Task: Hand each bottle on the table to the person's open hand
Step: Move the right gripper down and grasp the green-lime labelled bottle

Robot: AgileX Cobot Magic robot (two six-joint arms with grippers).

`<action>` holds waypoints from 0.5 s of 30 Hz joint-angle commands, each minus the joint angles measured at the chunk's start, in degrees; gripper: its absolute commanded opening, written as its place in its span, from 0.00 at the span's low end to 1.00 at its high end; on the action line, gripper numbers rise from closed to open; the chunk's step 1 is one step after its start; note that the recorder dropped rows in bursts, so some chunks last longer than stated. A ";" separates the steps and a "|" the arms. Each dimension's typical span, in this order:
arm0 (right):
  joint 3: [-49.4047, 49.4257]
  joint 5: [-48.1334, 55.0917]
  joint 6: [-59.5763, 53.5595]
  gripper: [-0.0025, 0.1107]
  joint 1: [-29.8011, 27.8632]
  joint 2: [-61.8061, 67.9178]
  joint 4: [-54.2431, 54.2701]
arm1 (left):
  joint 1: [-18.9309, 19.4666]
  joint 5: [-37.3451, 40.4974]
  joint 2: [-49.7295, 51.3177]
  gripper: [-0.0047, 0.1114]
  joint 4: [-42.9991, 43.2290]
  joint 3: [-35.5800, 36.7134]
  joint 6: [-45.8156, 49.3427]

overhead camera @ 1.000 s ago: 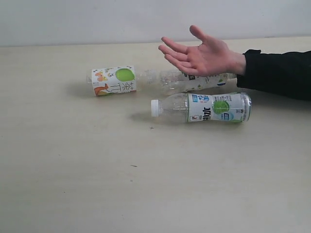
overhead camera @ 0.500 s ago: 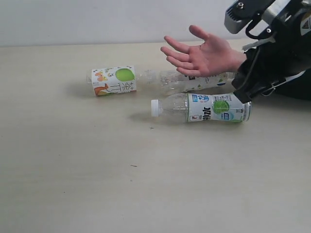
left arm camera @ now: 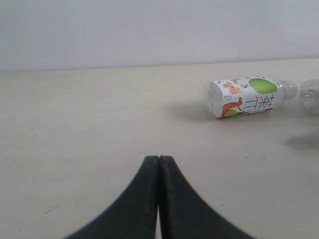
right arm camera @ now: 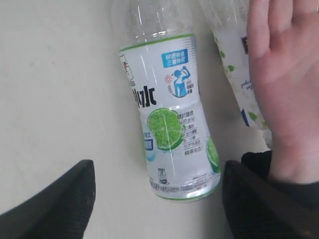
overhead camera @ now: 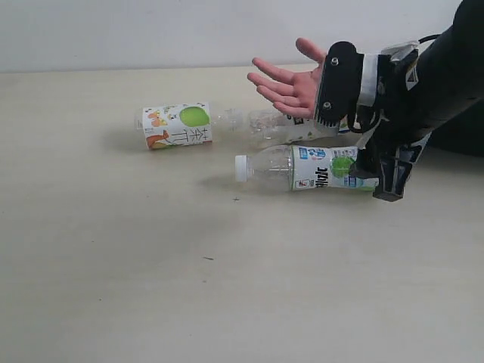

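Observation:
Three bottles lie on the table (overhead camera: pixel 113 265). A white-labelled one with a green spot (overhead camera: pixel 178 125) (left arm camera: pixel 244 97) lies at the left. A white-capped one with a lime picture (overhead camera: pixel 302 168) (right arm camera: pixel 169 124) lies nearer. A third clear bottle (overhead camera: pixel 276 125) (right arm camera: pixel 234 74) lies partly hidden behind the person's open hand (overhead camera: pixel 291 83) (right arm camera: pixel 284 74). My right gripper (overhead camera: pixel 357 157) (right arm camera: pixel 158 169) is open, its fingers above the lime bottle's base end without touching it. Well short of the left bottle, my left gripper (left arm camera: pixel 159 162) is shut and empty.
The person's black sleeve (right arm camera: pixel 259 162) lies close beside one right finger (right arm camera: pixel 259 199). A pale wall (overhead camera: pixel 151 30) runs along the table's far edge. Bare tabletop lies in front of and left of the bottles.
My right arm has come in from the upper right and dropped down, bringing its open gripper above the lime bottle's base end. The bottles and the hand have stayed put.

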 commanded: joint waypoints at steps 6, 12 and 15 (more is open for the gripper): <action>-0.41 -5.70 -8.14 0.66 -0.20 2.00 0.11 | 0.09 -0.27 -0.27 0.06 0.07 0.18 -0.24; -0.41 -6.25 -8.15 0.66 -0.20 5.51 0.32 | 0.09 -0.27 -0.27 0.06 0.07 0.18 -0.24; -0.41 -6.73 -4.14 0.65 -0.20 6.63 0.32 | 0.09 -0.27 -0.27 0.06 0.07 0.18 -0.24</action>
